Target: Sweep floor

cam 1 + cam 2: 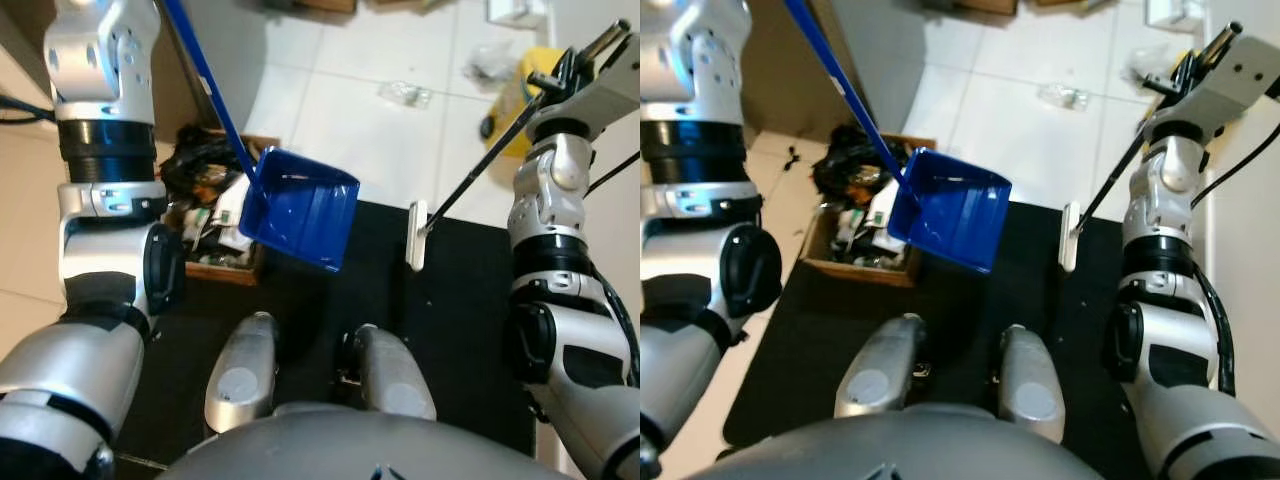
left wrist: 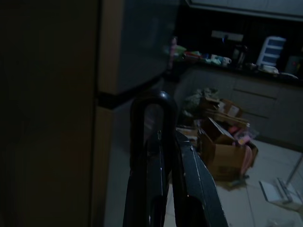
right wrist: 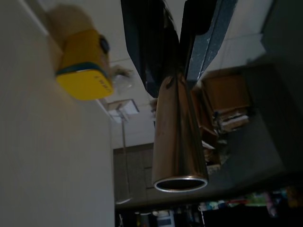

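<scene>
Left eye view: blue dustpan at centre over the black mat, left jaws unseen; right gripper clenched on broom handle, head at 3 o'clock; advisably lower pan flat before sweeping.

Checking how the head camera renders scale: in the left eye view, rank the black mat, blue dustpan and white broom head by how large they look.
1. black mat
2. blue dustpan, held raised, so nearer the camera
3. white broom head

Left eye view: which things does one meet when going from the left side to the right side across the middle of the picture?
Left arm → cardboard box of rubbish → blue dustpan → white broom head → right arm.
</scene>
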Controlling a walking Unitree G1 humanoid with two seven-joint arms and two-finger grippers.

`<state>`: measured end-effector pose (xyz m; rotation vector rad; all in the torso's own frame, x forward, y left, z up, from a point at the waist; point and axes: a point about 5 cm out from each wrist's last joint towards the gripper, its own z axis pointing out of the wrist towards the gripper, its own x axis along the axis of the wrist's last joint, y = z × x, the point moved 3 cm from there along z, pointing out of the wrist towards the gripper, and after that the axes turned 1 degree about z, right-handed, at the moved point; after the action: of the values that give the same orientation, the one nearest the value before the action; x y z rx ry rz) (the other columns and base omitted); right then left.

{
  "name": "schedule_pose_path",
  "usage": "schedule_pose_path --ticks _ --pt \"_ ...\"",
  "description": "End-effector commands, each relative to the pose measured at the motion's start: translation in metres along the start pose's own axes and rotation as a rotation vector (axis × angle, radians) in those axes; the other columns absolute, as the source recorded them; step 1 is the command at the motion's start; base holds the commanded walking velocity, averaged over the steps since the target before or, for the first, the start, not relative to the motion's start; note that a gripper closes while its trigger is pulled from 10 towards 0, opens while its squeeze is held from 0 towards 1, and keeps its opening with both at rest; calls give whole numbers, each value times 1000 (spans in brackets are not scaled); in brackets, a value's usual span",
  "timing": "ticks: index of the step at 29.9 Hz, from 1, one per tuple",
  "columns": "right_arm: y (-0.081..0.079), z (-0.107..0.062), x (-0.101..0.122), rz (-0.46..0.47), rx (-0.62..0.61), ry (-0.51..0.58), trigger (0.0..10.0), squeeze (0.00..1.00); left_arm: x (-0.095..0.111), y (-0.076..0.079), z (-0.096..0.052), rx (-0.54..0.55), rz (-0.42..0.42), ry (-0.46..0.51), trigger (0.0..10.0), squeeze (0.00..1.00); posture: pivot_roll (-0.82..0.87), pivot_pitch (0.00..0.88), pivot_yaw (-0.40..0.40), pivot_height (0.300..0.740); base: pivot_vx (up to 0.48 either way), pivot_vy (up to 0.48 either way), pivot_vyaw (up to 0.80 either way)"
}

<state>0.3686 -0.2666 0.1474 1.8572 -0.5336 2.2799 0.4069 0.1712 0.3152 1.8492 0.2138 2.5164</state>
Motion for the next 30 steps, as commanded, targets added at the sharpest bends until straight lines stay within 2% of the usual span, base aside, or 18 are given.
schedule_pose_path --ticks 1,5,30 --pt "-4 2 7 1 14 26 10000 0 3 -1 -1 4 -1 15 10000 0 126 0 -13 740 0 -349 0" --pt "-4 1 7 1 14 24 10000 0 2 -1 -1 2 5 13 10000 0 126 0 -13 740 0 -308 0" --pt "-5 1 1 -7 20 -4 10000 0 -20 -1 -1 -6 17 -58 10000 0 126 0 -14 740 0 0 -22"
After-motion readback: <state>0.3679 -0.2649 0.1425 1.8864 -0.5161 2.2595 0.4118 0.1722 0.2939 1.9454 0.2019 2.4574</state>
